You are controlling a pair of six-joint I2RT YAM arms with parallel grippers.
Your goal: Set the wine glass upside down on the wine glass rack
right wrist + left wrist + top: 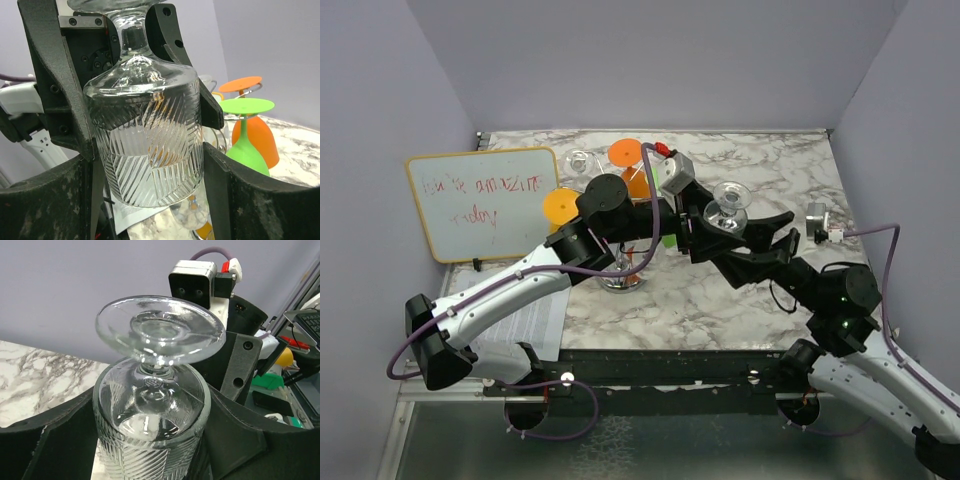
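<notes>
The clear ribbed wine glass (728,205) hangs in the air upside down, foot on top, right of the rack. My left gripper (717,225) is shut on its bowl; in the left wrist view (150,440) both fingers press the glass (150,430). My right gripper (748,233) faces it from the other side. In the right wrist view (145,190) its jaws flank the lower bowl (147,145) with a gap on the left side, so it is open. The chrome wine glass rack (620,282) shows its disc base under my left arm, and one wire arm (254,90).
Orange glasses (625,153) and a green one (245,145) hang on the rack. Another clear glass (582,160) is at the back. A whiteboard (485,200) leans at the left. A printed sheet (535,320) lies by the left arm.
</notes>
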